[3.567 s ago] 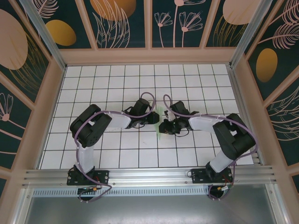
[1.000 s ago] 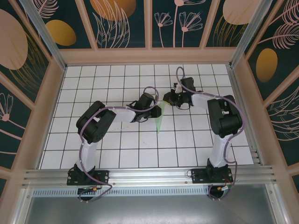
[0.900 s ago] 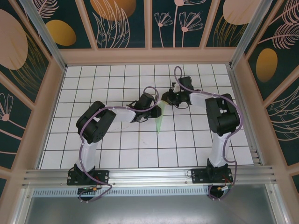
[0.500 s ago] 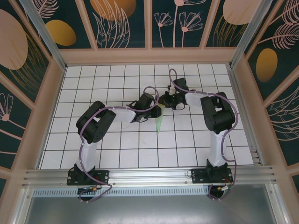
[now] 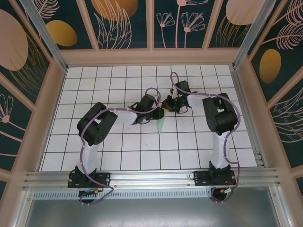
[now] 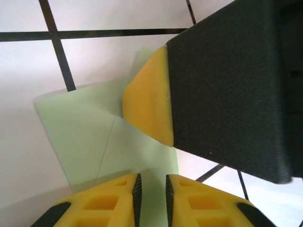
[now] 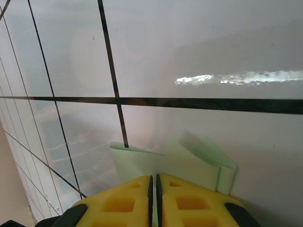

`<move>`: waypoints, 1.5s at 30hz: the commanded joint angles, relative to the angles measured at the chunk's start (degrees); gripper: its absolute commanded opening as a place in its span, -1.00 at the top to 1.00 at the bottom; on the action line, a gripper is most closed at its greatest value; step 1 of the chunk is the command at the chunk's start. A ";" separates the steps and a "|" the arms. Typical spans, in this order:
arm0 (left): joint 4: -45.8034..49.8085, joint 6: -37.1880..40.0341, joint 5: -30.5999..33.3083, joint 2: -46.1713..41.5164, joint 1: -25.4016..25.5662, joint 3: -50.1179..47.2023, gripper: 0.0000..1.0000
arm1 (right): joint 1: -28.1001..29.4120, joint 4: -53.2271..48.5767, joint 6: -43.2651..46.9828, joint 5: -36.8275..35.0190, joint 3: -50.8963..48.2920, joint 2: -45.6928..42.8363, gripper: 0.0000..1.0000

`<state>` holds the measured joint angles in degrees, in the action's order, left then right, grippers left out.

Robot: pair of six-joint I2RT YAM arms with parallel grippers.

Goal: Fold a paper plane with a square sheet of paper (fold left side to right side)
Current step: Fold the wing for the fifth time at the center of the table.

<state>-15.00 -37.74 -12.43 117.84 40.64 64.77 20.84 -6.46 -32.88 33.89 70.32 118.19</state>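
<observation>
The paper plane (image 5: pixel 161 125) lies near the middle of the worktop (image 5: pixel 118 156), a slim pale green dart with its tip toward the near edge. Its wide far end sits under both my hands. My left hand (image 6: pixel 151 183) is parted only narrowly, with green paper showing in the gap between its yellow pads. My right hand (image 7: pixel 154 184) is closed to a slit, its tips down on the folded layers. I cannot tell whether it pinches them.
</observation>
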 commanded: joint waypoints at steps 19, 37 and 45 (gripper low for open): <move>-3.59 -3.80 -3.46 -15.70 4.88 -12.45 0.39 | 0.17 -1.38 1.90 -3.02 -3.27 -0.48 0.69; -1.12 -3.25 -3.61 -8.15 6.76 -10.68 0.41 | 0.34 -1.07 2.82 -0.96 -2.37 -1.45 0.67; 7.25 -1.39 -0.02 -4.40 8.96 -7.11 0.41 | 0.07 -3.39 4.95 0.08 1.74 -5.10 0.58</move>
<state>-13.34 -40.51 -14.02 111.00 48.60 56.51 20.84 -5.98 -30.17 34.30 69.52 116.60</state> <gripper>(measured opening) 0.294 0.204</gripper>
